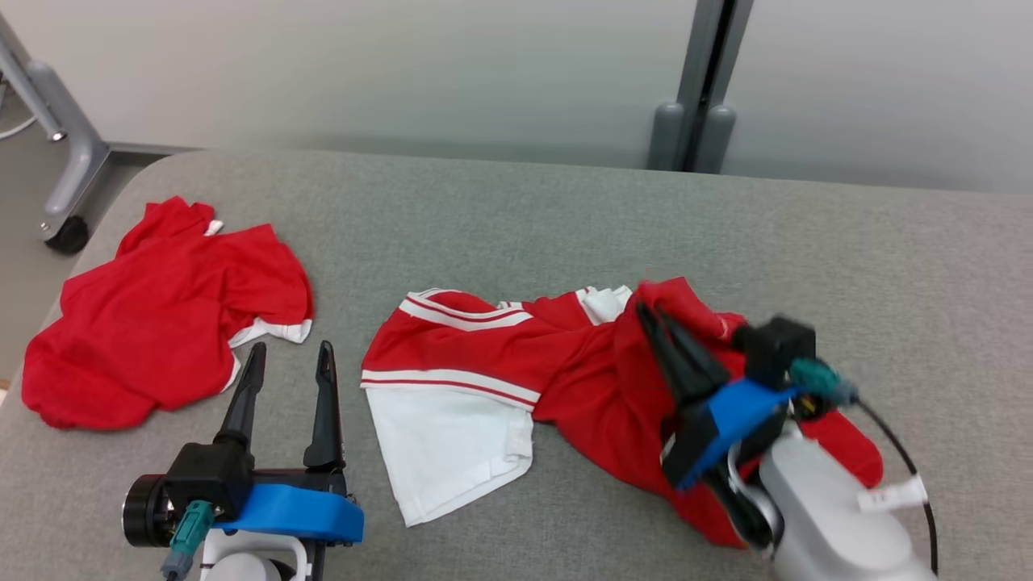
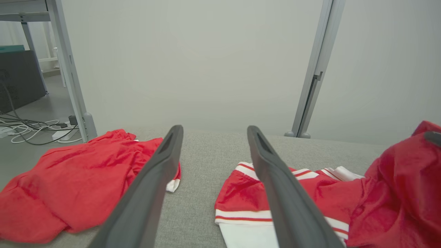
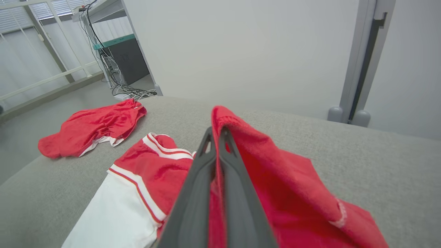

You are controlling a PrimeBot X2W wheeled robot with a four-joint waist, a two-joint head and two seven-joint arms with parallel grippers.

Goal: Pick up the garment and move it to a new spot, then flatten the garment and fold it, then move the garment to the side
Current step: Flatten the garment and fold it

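Jersey (image 1: 476, 355) sprawls centrally on the desk (image 1: 516, 210), long axis left-right, white panel toward us — our right gripper (image 1: 650, 313) has jaws clamped on its raised red end, left gripper (image 1: 291, 353) jaws apart; second red garment (image 1: 161, 323) by the left edge.

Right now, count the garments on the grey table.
2: a crumpled red garment at the left end of the table; a red-and-white striped garment right of centre, gripped by the right pincer. None looks hidden.

We see a crumpled red garment (image 1: 161, 315) with white trim lying at the left end of the grey fabric-covered table (image 1: 516, 218). Behind the table stands a pale wall (image 1: 403, 64) with a grey upright post (image 1: 706, 73). Off the left end are a metal frame leg (image 1: 73, 161) on a black castor (image 1: 69, 234) and loose cables (image 2: 24, 127) on the floor.
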